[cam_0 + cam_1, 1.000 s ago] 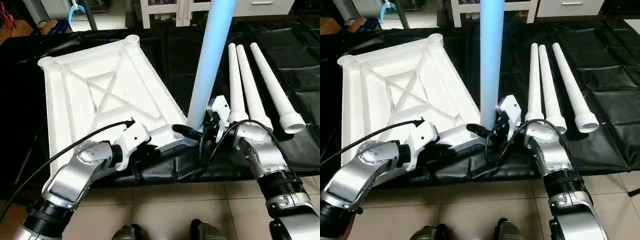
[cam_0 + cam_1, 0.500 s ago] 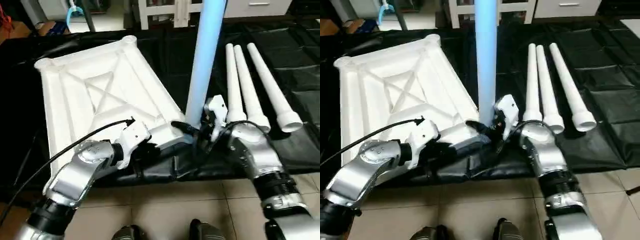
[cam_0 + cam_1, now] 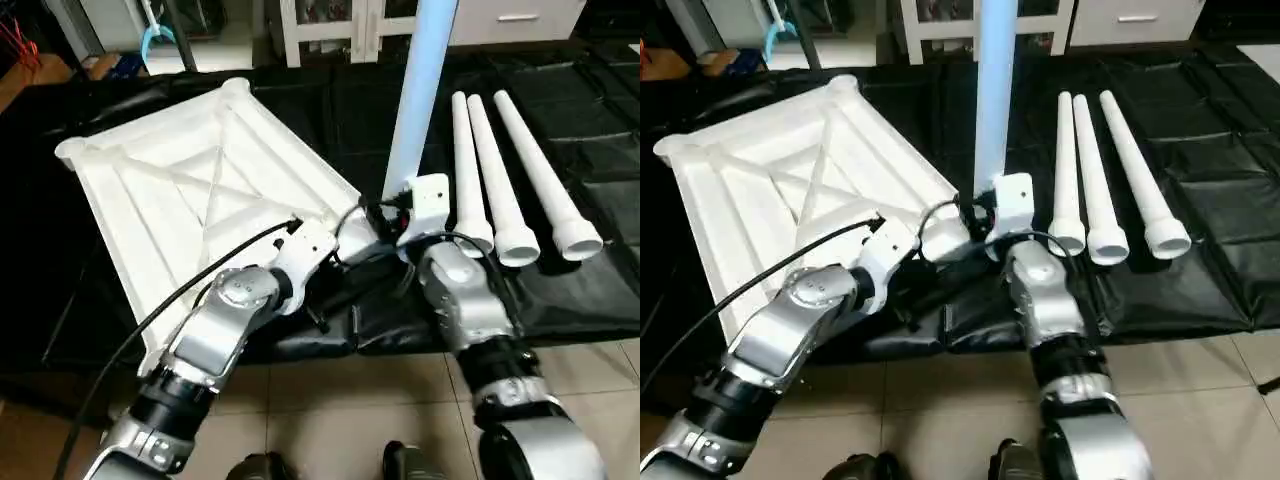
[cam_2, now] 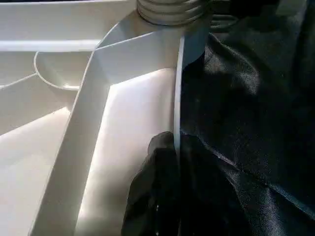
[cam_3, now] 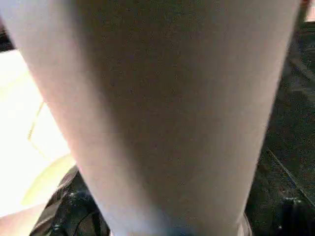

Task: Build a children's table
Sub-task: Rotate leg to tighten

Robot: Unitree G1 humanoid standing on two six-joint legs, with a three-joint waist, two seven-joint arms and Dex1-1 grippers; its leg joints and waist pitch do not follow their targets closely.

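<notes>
The white tabletop (image 3: 170, 190) lies upside down on the black mat, X-ribs facing up. One leg (image 3: 420, 90) stands upright in its near right corner socket (image 4: 170, 10). My right gripper (image 3: 392, 212) sits around the base of that leg, which looms close in the right wrist view (image 5: 162, 113). My left gripper (image 4: 177, 162) is shut on the tabletop's thin rim just beside that corner, one black finger (image 4: 157, 187) on the inner side. Three more legs (image 3: 505, 170) lie side by side on the mat to the right.
A black mat (image 3: 590, 130) covers the worktable under the parts, with beige tiles (image 3: 350, 400) in front of it. White furniture (image 3: 330, 25) stands at the back. A black cable (image 3: 180, 295) arcs over my left forearm.
The tabletop's far end has swung to the left around the corner with the leg. My right wrist has turned around the leg's base, and my left arm has followed the rim.
</notes>
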